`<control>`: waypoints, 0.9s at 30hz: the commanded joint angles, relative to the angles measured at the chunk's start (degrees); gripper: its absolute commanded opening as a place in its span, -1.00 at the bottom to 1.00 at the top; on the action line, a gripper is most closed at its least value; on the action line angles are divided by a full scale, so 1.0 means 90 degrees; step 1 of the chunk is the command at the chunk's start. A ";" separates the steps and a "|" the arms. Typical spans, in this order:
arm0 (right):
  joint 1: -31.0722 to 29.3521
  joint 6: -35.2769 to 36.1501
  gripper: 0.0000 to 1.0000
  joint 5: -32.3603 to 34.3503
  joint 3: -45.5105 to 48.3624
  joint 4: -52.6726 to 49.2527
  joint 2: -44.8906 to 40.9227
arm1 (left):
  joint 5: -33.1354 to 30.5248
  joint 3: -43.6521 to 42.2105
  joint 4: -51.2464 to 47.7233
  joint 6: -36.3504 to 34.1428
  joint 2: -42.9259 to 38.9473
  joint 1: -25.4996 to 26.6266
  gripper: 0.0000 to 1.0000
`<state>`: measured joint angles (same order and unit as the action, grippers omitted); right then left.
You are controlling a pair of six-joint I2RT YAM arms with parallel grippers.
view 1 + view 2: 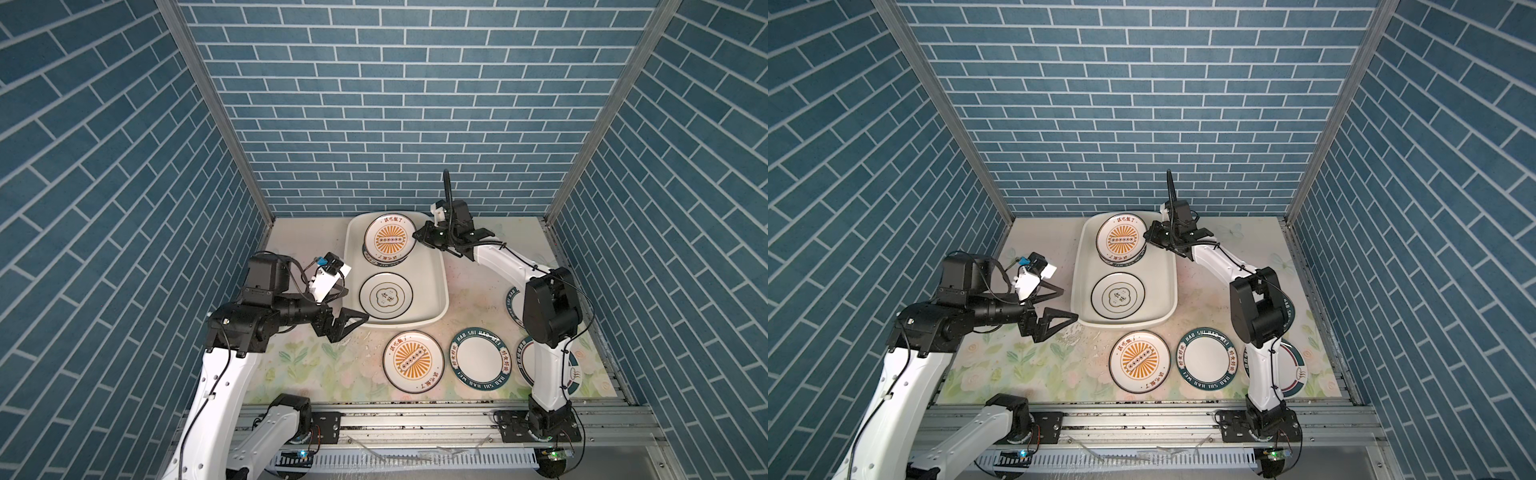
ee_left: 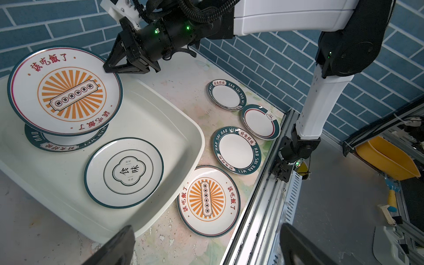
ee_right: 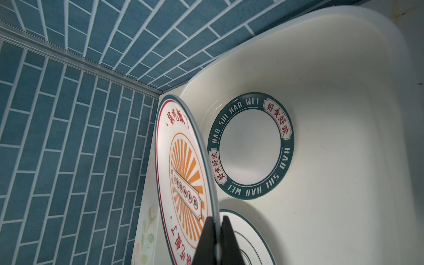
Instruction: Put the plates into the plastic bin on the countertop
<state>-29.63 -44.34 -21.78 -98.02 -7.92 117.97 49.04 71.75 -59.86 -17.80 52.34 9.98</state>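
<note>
While tight, right jaws on plate (image 1: 390, 240)

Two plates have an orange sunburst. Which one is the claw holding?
The sunburst plate over the far end of the bin: the right gripper pinches its rim, above a teal-lettered plate. The other sunburst plate lies flat on the countertop.

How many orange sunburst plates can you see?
2: held plate in the right gripper, jaws shut, over the plastic bin; loose plate flat on the countertop. None apparently hidden.
</note>
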 commanded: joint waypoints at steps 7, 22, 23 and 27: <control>-0.0019 -0.0220 -1.00 0.0096 -0.0605 0.0516 0.0745 | -0.0199 -0.0002 0.0000 -0.0043 -0.0005 -0.0034 0.99; -0.0004 -0.0646 -1.00 -0.0072 -0.1477 0.0704 0.1878 | -0.0176 0.0012 -0.0021 -0.0044 0.0058 -0.0065 0.99; -0.0005 -0.0685 -1.00 -0.0063 -0.1430 0.0736 0.1890 | -0.0166 0.0014 -0.0010 -0.0034 0.0055 -0.0079 0.99; -0.0001 -0.0794 -1.00 -0.0071 -0.1262 0.0902 0.1914 | -0.0146 0.0008 -0.0034 -0.0034 0.0032 -0.0091 0.99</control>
<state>-29.67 -48.47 -21.26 -109.12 -3.86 134.85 47.22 71.75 -59.66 -17.80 52.84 9.63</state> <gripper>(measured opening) 0.075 0.995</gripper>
